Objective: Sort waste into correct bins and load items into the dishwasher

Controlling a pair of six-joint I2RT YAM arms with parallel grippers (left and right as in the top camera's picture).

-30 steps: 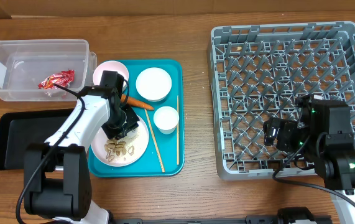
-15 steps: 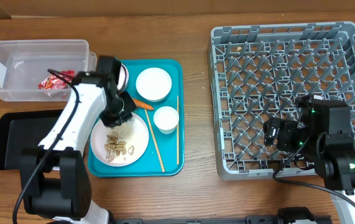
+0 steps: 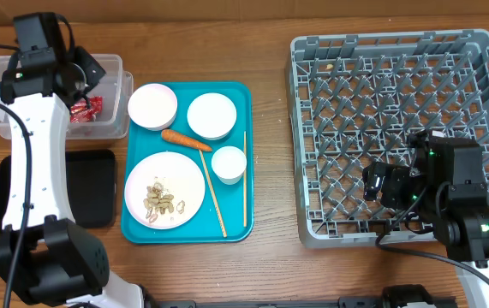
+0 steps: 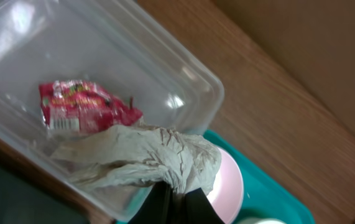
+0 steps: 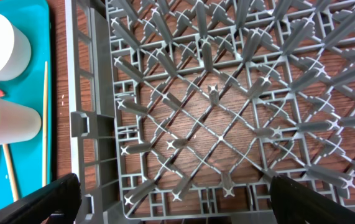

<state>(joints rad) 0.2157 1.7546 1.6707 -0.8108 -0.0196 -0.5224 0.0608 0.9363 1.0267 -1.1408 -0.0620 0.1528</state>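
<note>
Bright, even light from above, with soft shadows. Glare streaks the tub [image 4: 133, 68] in the slightly blurred left wrist view. The rack [image 5: 213, 92] is sharp.

A teal tray [image 3: 235, 214] on the wooden table [image 3: 270, 154] carries two thin wooden sticks [image 3: 245, 180], lying apart.

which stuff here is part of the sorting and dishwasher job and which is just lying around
Job: paper wad, red wrapper, carrot, food scraps, clear tub, black tray, two bowls, cup, plate, dish rack.
Lying about: teal tray, wooden chopsticks.
</note>
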